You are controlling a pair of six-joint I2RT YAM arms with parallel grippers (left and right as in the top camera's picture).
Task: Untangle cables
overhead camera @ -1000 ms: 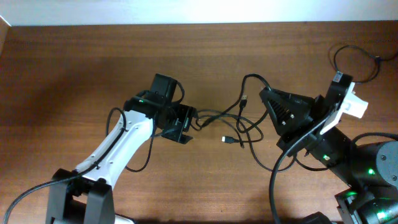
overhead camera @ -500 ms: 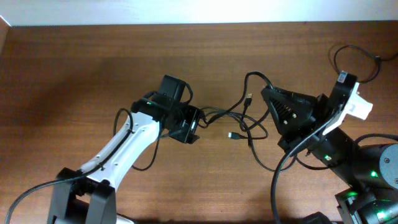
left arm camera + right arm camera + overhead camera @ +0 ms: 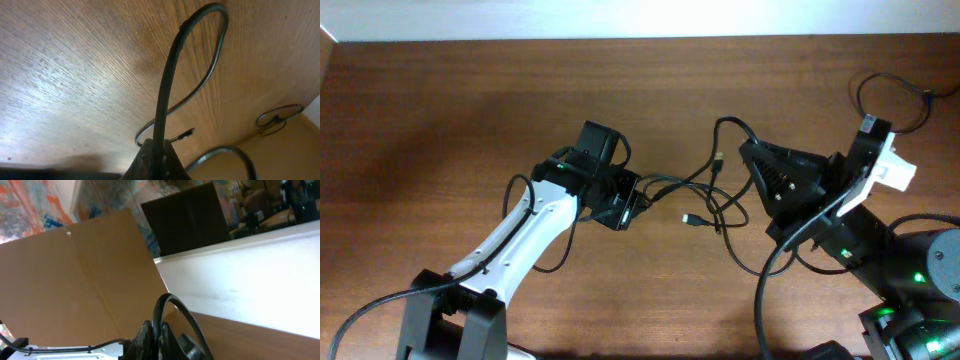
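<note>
Looped black cables [image 3: 165,100] on wood-grain table [image 3: 75,75]

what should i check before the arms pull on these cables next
1. Left gripper hold on the cable: ok, the left wrist view shows it pinched between closed jaws.
2. Right gripper hold: ok, a cable loop rises from its closed jaws.
3. Slack between the two grippers: ok, overhead the cables curve loosely and none looks taut.
4. Tangle undone: not ok, several cables cross there.
5. Loose plug free of the crossings: ok, overhead it lies clear of them.
</note>
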